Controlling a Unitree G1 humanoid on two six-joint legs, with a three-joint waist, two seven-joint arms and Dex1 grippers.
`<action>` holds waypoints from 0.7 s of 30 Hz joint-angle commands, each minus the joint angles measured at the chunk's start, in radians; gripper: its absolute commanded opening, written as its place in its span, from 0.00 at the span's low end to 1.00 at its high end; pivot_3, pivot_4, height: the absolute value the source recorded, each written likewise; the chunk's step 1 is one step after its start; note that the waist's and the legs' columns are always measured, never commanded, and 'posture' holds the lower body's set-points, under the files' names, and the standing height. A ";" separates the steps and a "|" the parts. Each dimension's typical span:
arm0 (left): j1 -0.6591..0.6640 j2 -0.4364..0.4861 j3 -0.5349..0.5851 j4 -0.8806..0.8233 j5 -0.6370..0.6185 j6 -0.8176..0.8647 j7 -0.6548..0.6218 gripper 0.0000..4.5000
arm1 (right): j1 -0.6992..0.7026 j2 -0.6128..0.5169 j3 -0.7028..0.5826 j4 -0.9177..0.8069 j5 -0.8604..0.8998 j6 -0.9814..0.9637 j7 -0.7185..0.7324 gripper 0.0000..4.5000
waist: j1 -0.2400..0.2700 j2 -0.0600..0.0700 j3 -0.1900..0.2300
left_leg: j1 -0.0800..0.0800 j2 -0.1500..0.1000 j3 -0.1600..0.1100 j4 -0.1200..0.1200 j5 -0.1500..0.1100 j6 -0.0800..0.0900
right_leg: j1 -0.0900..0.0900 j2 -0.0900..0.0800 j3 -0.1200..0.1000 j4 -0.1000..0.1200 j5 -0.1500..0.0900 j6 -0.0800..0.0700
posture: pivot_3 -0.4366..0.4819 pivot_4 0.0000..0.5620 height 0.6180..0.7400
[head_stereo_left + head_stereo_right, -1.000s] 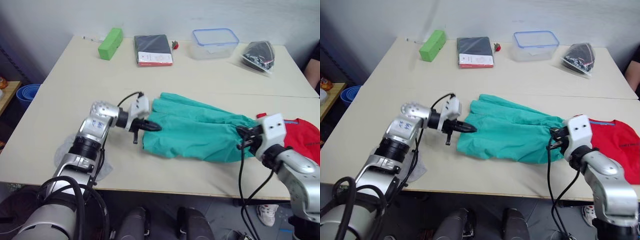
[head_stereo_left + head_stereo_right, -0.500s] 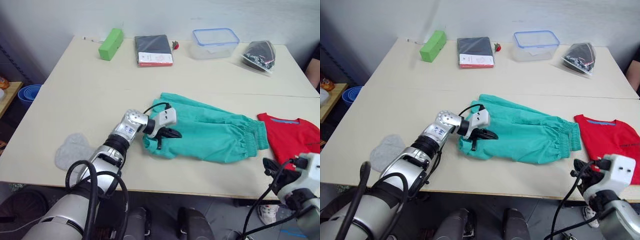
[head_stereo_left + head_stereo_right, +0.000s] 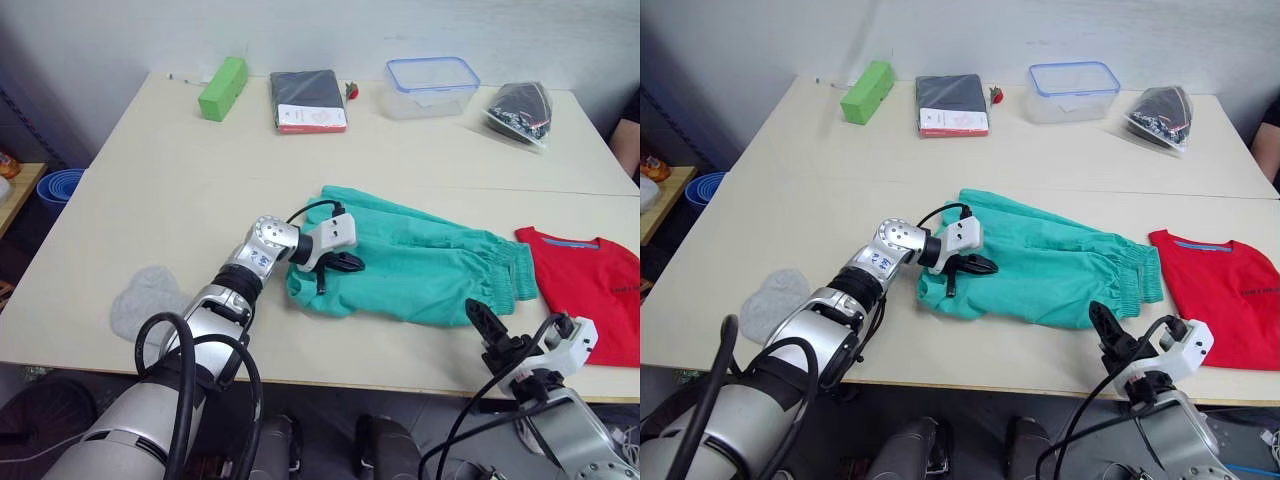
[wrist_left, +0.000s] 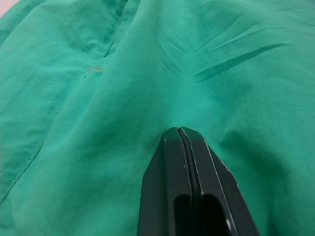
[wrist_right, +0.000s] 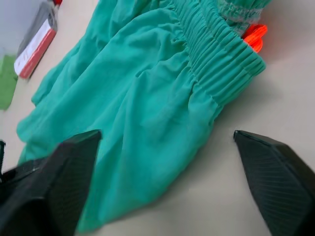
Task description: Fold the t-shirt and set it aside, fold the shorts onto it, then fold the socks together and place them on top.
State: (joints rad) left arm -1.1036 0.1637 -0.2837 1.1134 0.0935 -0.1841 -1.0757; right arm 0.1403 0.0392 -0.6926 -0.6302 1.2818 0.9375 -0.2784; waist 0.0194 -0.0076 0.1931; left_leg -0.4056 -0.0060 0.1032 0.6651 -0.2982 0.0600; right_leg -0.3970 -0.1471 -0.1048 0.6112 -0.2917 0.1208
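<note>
Right now the left gripper sits in the middle of the frame with its black fingers clenched together and pressed flat onto the shorts, no fabric visibly caught between them; I judge it is pinning or smoothing the leg end so the cloth lies flat after a fold. These teal shorts lie centre frame, doubled over, with the gathered waistband towards the right and a bit of neon orange drawstring peeking out beyond it. Low at the bottom right, the right gripper hangs over the table just in front of the waistband with its fingers spread wide and holding nothing, apparently drawn clear of the cloth. To the right of the shorts, just beside the waistband, lies the t-shirt, flat and red at the right edge of the frame, so the shorts are not yet on it. Down at the lower left the socks rest as a grey heap near the table edge, well apart from both garments.

All of it lies on a pale beige table. Along its far edge, across the top of the frame, stand a green block, a dark book, a clear lidded box and a dark bagged bundle. Behind is a plain pale wall, and a blue tub stands on the floor at far left
</note>
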 commanded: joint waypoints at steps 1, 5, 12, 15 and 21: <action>0.001 0.011 0.003 -0.007 0.019 0.007 -0.006 0.00 | -0.034 -0.009 0.037 0.103 -0.001 -0.087 -0.048 0.99 | -0.006 -0.001 -0.001 | 0.000 0.000 0.000 0.000 0.000 0.000 | 0.000 0.000 0.000 0.000 0.000 0.000 | 0.48 0.27 1.00; 0.003 0.015 0.010 -0.013 0.021 0.013 -0.003 0.00 | -0.109 -0.036 0.091 0.216 -0.041 -0.163 -0.030 0.99 | -0.021 -0.007 -0.004 | 0.000 0.000 0.001 0.000 0.000 0.002 | 0.001 0.000 -0.001 0.000 0.001 0.001 | 0.48 0.27 1.00; 0.014 0.020 0.019 -0.018 0.027 0.019 0.009 0.00 | -0.175 -0.086 0.193 0.260 -0.118 -0.237 0.021 0.84 | -0.025 -0.009 -0.005 | 0.001 0.000 0.000 0.000 0.000 0.003 | 0.001 0.000 0.000 0.000 0.002 0.000 | 0.48 0.27 1.00; 0.018 0.019 0.029 -0.020 0.027 0.027 0.019 0.00 | -0.182 -0.124 0.232 0.235 -0.175 -0.256 0.048 0.61 | -0.025 -0.009 -0.005 | 0.001 0.000 0.001 0.000 0.001 0.001 | 0.000 0.000 0.000 0.000 0.002 0.000 | 0.48 0.27 1.00; 0.027 0.018 0.050 -0.027 0.019 0.051 0.042 0.00 | -0.231 -0.230 0.298 0.198 -0.321 -0.306 0.115 0.14 | -0.023 -0.009 -0.005 | 0.000 0.000 0.001 0.000 0.001 0.001 | -0.001 0.000 0.000 0.000 0.002 0.000 | 0.48 0.27 1.00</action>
State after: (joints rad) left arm -1.0881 0.1763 -0.2383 1.1006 0.1082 -0.1473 -1.0507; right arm -0.0751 -0.1703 -0.3967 -0.3838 0.9876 0.6607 -0.1931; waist -0.0037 -0.0164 0.1878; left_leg -0.4059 -0.0060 0.1047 0.6647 -0.2971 0.0608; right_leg -0.3976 -0.1471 -0.1060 0.6112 -0.2897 0.1206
